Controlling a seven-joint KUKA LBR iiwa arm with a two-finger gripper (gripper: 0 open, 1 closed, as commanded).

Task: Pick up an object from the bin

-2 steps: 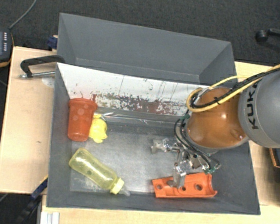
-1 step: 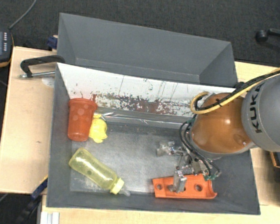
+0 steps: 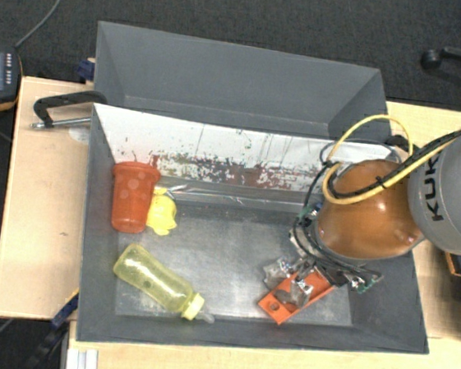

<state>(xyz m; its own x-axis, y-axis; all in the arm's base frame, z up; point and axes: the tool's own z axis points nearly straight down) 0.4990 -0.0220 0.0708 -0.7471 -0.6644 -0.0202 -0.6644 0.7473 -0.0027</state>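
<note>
My gripper (image 3: 293, 278) is low in the bin's front right part, showing as grey metal parts under the arm's wrist. It sits directly on top of a flat orange-red block-like thing (image 3: 280, 303) that lies tilted on the bin floor near the front wall. The upper end of that orange thing is hidden beneath the gripper. Whether it is held I cannot see.
A translucent yellow-green bottle (image 3: 156, 279) lies on its side at the front left. An orange-red cup (image 3: 132, 196) lies against the left wall, with a small yellow toy (image 3: 162, 214) touching its right side. The arm's brown cover hangs over the right side.
</note>
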